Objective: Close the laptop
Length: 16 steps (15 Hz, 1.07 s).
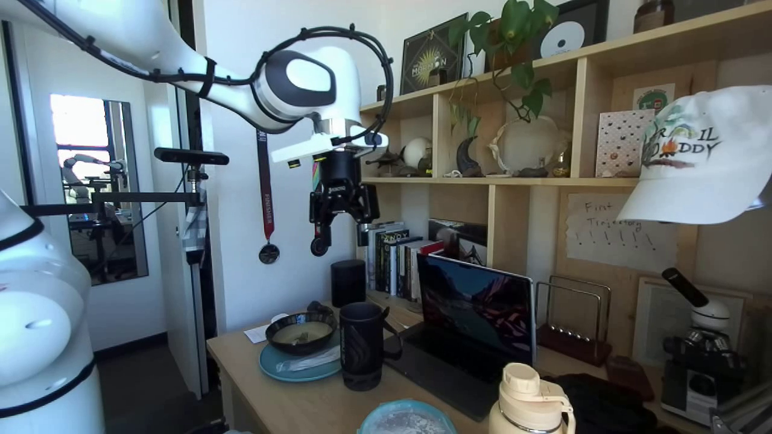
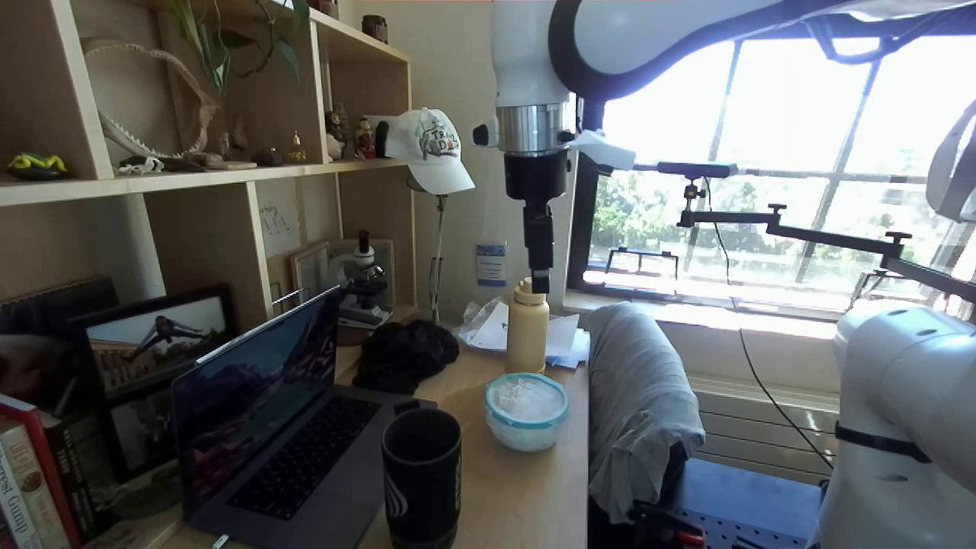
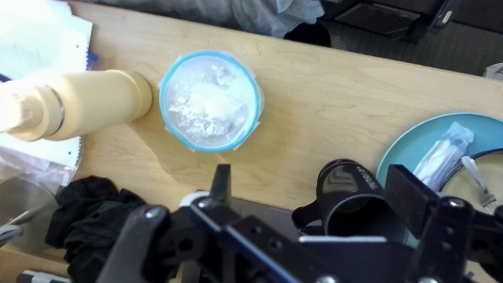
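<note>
Laptop stands open right of the lower centre in an exterior view — its screen upright, showing a dark, reddish landscape. Gripper hangs above the desk, near the frame's centre and apart from the laptop; in the wrist view its 2 fingers are spread wide. Mug stands at lower centre, just beside the laptop — bowl and plate sit further left.

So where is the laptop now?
In an exterior view, the open laptop sits on the desk just right of centre, with the black mug to its left and the Newton's cradle to its right.
</note>
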Available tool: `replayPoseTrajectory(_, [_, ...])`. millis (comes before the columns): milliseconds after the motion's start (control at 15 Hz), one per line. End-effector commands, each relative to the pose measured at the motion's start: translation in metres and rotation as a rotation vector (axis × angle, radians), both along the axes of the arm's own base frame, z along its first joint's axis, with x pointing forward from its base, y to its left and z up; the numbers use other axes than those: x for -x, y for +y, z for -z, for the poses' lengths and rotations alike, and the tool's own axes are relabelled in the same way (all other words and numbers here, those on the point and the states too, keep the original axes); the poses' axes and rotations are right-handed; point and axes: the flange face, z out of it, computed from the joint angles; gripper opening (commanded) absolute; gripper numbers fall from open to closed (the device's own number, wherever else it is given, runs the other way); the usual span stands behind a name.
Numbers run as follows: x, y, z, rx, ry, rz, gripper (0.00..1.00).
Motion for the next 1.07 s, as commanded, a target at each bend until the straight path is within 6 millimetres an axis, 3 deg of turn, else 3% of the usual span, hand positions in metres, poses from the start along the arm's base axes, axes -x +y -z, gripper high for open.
replayPoseTrajectory(0, [-0.058,-0.020,0.000,0.064,-0.056,-0.067,1.00])
replayPoseTrajectory(333, [-0.137,-0.021,0.007,0.123,-0.267,-0.135,1.00])
replayPoseTrajectory(533, [-0.174,-0.018,0.015,0.121,-0.391,-0.147,1.00])
replayPoseTrajectory(1000, [-0.232,0.001,0.021,0.117,-0.618,-0.150,1.00])
